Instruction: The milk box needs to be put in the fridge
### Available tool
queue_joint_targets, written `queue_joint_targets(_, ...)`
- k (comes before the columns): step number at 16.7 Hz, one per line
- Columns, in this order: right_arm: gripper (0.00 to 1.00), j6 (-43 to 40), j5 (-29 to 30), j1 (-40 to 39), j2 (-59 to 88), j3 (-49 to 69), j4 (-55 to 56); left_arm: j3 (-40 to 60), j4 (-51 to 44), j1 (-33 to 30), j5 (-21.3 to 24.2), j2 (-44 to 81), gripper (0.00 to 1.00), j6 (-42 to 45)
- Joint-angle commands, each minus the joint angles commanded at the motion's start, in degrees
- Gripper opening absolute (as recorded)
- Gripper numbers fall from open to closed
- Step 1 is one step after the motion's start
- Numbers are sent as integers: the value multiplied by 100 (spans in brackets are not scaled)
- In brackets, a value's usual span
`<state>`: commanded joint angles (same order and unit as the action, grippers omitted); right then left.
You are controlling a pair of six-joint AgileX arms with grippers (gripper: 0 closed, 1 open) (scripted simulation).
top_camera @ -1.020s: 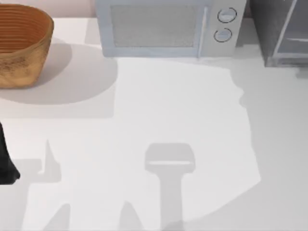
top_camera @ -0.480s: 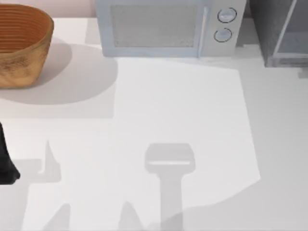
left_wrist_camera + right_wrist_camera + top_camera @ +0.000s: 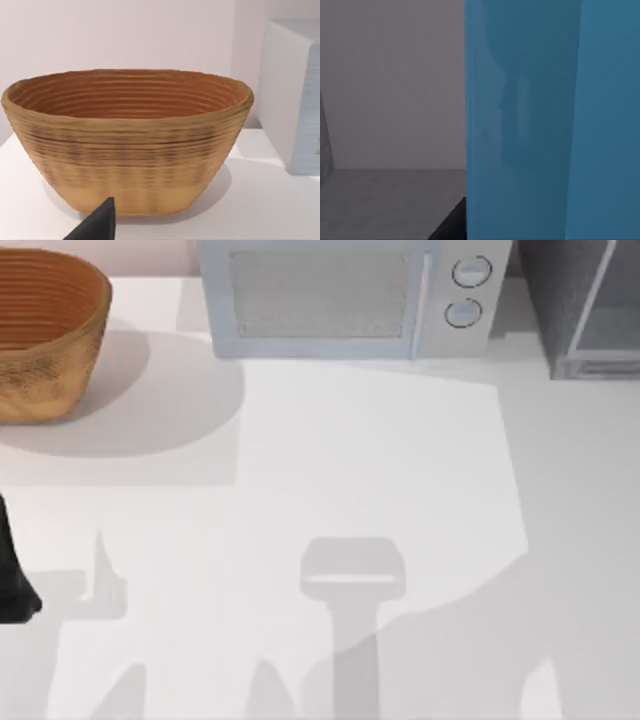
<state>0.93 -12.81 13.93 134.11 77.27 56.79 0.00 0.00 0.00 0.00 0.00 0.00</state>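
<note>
The milk box (image 3: 540, 115) appears in the right wrist view as a light-blue wall very close up. Behind it are the plain grey back wall and floor of the fridge (image 3: 390, 150). My right gripper (image 3: 520, 235) is shut on the milk box, with one dark fingertip (image 3: 451, 229) against the box's edge. Seen from above, the fridge (image 3: 575, 310) stands at the table's far right corner, grey with a pale frame. My left gripper (image 3: 18, 602) is parked open at the table's left edge, one fingertip (image 3: 100, 225) showing before the basket.
A woven brown basket (image 3: 45, 335) stands at the far left. A light-grey microwave (image 3: 350, 300) with two round knobs sits at the back middle, just left of the fridge. The white tabletop (image 3: 330, 460) carries only shadows.
A broad shadow has spread leftwards over the table's near right part, and the small bump in the shadow edge near the fridge is gone. The left arm has not moved.
</note>
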Motion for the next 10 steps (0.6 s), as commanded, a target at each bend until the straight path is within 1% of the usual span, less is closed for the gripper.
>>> queue_joint_targets(3, 0, -6, 96, -89, 361, 994, -572, 0, 0, 0, 0, 0, 100, 0)
queue_joint_targets(5, 0, -11, 142, -135, 495, 1362, -845, 0, 0, 0, 0, 0, 100, 0)
queue_joint_targets(10, 0, -12, 160, -152, 542, 1487, -950, 0, 0, 0, 0, 0, 100, 0)
